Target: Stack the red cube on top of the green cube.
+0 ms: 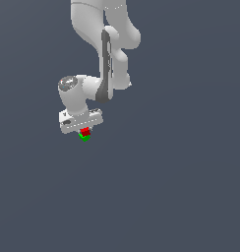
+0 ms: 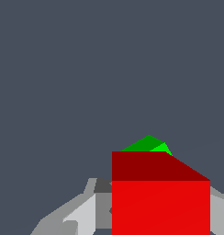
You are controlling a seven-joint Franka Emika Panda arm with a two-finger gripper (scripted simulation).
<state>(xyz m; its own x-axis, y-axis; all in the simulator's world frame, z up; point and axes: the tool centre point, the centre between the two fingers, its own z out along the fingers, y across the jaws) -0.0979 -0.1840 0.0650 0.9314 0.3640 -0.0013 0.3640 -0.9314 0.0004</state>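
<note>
Red cube (image 1: 84, 131) apparently sits on green cube (image 1: 84, 137), under tool (image 1: 84, 130).

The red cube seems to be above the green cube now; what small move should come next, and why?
Probably lower a little and then open the hand. The red cube sits between the fingers, directly over the green cube, which peeks out from behind it in the wrist view. Whether the two cubes already touch cannot be told.

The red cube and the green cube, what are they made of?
Hard to say, since this is a simulator's render. The red cube looks like matte plastic: flat, even colour, sharp edges, no gloss or grain. The green cube looks the same, though only a corner shows.
</note>
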